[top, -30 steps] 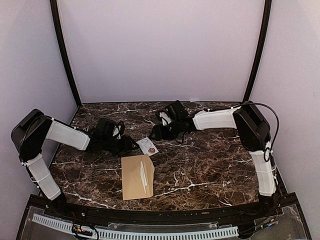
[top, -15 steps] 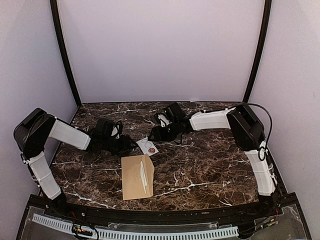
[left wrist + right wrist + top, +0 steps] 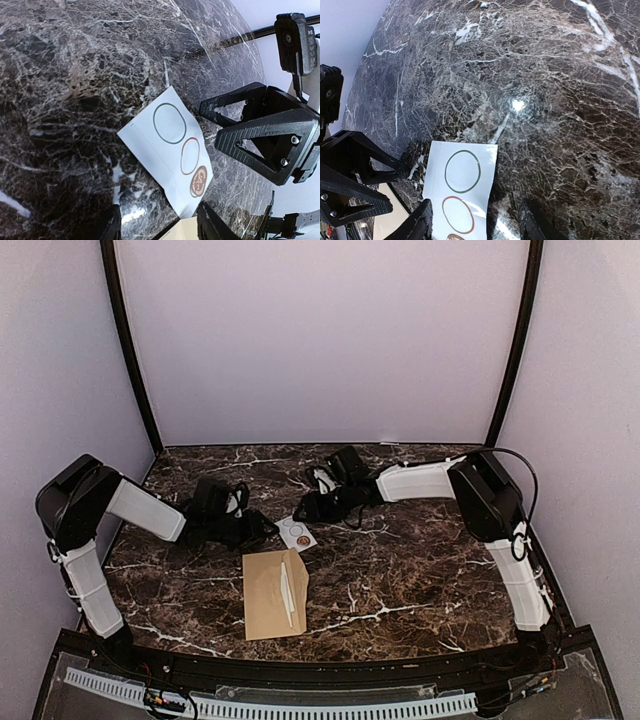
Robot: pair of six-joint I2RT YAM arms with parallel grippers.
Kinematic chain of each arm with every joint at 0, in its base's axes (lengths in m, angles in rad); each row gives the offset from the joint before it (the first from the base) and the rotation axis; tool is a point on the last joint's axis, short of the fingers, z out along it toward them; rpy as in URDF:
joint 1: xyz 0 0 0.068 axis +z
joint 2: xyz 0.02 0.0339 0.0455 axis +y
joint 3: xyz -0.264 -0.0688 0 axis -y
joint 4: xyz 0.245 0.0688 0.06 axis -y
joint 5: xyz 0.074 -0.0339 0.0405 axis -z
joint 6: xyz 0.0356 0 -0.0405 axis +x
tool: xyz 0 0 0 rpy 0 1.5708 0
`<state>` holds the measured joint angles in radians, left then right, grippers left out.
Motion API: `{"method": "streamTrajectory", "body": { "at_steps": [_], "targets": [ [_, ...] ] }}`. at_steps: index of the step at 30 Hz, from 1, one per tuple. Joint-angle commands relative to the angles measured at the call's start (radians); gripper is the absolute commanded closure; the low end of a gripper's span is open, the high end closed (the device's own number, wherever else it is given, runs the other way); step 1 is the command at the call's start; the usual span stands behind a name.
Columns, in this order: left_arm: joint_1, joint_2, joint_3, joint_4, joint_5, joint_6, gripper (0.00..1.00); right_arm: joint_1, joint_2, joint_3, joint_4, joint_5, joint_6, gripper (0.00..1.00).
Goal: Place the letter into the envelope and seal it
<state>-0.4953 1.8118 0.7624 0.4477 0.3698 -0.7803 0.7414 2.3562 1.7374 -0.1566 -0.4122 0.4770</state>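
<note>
- Table: dark brown marble with white veins. Both arms reach in over it from the sides.
- Envelope: tan paper, lying flat on the table near the front edge, left of centre. Its long axis runs roughly front to back, slightly tilted. Neither gripper touches it.
- White strip: thin, running lengthwise on the envelope near its right side.
- Sticker card: small and white, lying flat just beyond the far right corner of the envelope. Whether the two touch cannot be told.
- Card markings: a green-outlined circle, a red-brown-outlined circle and a round brown sticker. The sticker is at the end nearest the envelope.
- Left gripper: low over the table just left of the card and pointing at it. Its fingers stand part-way apart and hold nothing.
- Right gripper: low over the table on the far right side of the card and pointing at it. Its fingers stand part-way apart and hold nothing.
- Relation: the two grippers face each other across the card – close together but not touching. From each wrist, the card shows between that gripper's own fingers.
</note>
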Motion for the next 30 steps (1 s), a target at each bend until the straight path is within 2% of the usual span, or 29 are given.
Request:
{"method": "streamTrajectory", "body": {
  "at_steps": [1,10,30],
  "targets": [
    [0.004,0.034,0.001,0.047,0.047,-0.029,0.50,-0.004,0.036,-0.012,-0.003,-0.048,0.021,0.46],
    [-0.013,0.097,0.006,0.132,0.109,-0.073,0.57,-0.003,0.022,-0.087,0.083,-0.122,0.082,0.56],
    [-0.022,0.127,0.020,0.234,0.100,-0.123,0.67,0.002,0.021,-0.114,0.146,-0.195,0.138,0.63]
  ]
}}
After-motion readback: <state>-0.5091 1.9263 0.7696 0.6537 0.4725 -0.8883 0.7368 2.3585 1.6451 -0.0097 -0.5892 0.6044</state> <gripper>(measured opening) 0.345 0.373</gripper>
